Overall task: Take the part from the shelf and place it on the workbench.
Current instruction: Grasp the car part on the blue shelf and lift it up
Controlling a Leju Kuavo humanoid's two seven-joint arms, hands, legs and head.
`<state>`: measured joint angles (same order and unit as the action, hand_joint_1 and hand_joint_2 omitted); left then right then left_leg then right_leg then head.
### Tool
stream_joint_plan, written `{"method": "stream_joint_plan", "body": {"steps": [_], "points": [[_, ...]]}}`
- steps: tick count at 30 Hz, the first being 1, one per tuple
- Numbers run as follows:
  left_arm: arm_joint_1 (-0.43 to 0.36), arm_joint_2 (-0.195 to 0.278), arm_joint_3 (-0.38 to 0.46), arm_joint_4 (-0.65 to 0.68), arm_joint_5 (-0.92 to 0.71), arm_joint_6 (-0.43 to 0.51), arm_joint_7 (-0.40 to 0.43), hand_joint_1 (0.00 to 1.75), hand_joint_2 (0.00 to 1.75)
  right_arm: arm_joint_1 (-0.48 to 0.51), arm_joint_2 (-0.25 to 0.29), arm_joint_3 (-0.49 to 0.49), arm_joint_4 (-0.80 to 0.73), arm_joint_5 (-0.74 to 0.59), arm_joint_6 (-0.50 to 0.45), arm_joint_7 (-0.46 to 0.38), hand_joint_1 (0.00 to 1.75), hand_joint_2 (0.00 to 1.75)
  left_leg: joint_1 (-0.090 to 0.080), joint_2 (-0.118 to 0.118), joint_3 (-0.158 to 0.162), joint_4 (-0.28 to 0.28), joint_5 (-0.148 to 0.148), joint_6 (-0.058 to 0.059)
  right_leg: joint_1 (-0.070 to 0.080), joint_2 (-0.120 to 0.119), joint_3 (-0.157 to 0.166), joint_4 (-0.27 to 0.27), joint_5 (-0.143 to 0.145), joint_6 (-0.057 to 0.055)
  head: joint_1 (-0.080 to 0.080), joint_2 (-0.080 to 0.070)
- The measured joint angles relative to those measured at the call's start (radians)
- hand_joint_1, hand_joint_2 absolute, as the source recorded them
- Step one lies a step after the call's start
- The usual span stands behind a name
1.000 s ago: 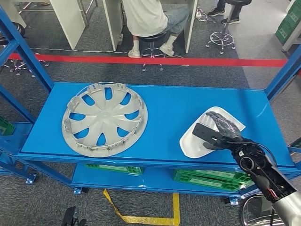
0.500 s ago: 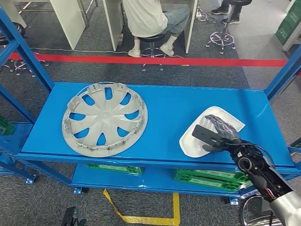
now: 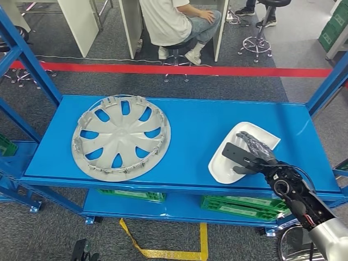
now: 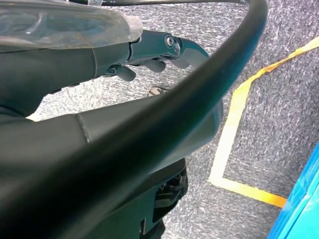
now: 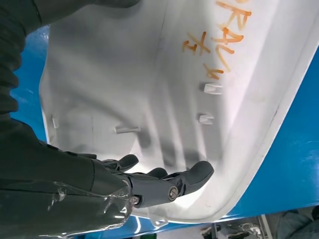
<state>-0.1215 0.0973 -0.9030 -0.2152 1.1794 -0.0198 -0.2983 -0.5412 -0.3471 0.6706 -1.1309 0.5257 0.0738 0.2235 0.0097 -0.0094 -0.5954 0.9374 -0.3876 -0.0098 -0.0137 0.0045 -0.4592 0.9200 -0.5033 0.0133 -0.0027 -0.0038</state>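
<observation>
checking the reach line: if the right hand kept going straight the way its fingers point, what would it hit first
Probably the white part: the right hand already lies over its hollow side, fingers aimed toward its far rim. Past that rim comes the bare blue shelf. Depth is hard to judge, so contact now is uncertain.

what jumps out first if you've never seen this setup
The big silver hubcap lying flat on the left of the blue shelf draws the eye first. On the right, the right hand reaches into a white part with orange writing inside. Behind the shelf, a red floor line runs in front of a seated person.
</observation>
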Motion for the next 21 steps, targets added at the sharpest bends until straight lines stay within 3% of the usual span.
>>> {"method": "stream_joint_plan", "body": {"steps": [11, 12, 15, 16, 19, 21], "points": [[0.001, 0.0, 0.0, 0.0, 0.0, 0.001, 0.0, 0.0, 0.0, -0.003, 0.009, -0.016, 0.028, -0.103, -0.02, 0.015, 0.03, 1.75, 0.0, 0.0, 0.0, 0.0, 0.0, 0.0, 0.0, 0.0, 0.0, 0.0, 0.0, 0.0, 0.0, 0.0], [0.001, 0.0, 0.0, 0.0, 0.0, 0.001, 0.0, 0.0, 0.0, -0.002, 0.01, -0.02, 0.031, -0.119, -0.027, 0.022, 0.24, 1.75, 0.0, 0.0, 0.0, 0.0, 0.0, 0.0, 0.0, 0.0, 0.0, 0.0, 0.0, 0.0, 0.0, 0.0], [0.001, 0.0, 0.0, 0.0, 0.0, 0.002, 0.0, 0.0, 0.0, -0.002, 0.016, -0.036, 0.048, -0.156, -0.043, 0.036, 1.38, 1.75, 0.0, 0.0, 0.0, 0.0, 0.0, 0.0, 0.0, 0.0, 0.0, 0.0, 0.0, 0.0, 0.0, 0.0], [0.001, 0.0, 0.0, 0.0, 0.0, 0.002, 0.0, 0.0, 0.0, -0.002, 0.018, -0.042, 0.055, -0.168, -0.048, 0.039, 1.47, 1.75, 0.0, 0.0, 0.0, 0.0, 0.0, 0.0, 0.0, 0.0, 0.0, 0.0, 0.0, 0.0, 0.0, 0.0], [0.001, 0.0, 0.0, 0.0, 0.0, 0.002, 0.0, 0.0, 0.0, -0.003, 0.021, -0.054, 0.064, -0.194, -0.062, 0.047, 1.14, 1.75, 0.0, 0.0, 0.0, 0.0, 0.0, 0.0, 0.0, 0.0, -0.001, 0.0, 0.0, 0.0, 0.0, 0.0], [0.001, 0.0, 0.0, 0.0, -0.001, 0.002, 0.0, 0.0, 0.0, -0.003, 0.021, -0.058, 0.065, -0.202, -0.071, 0.056, 1.12, 1.75, 0.0, 0.0, 0.001, 0.0, 0.0, 0.0, 0.0, 0.0, -0.001, 0.0, 0.0, 0.0, 0.0, 0.0]]}}
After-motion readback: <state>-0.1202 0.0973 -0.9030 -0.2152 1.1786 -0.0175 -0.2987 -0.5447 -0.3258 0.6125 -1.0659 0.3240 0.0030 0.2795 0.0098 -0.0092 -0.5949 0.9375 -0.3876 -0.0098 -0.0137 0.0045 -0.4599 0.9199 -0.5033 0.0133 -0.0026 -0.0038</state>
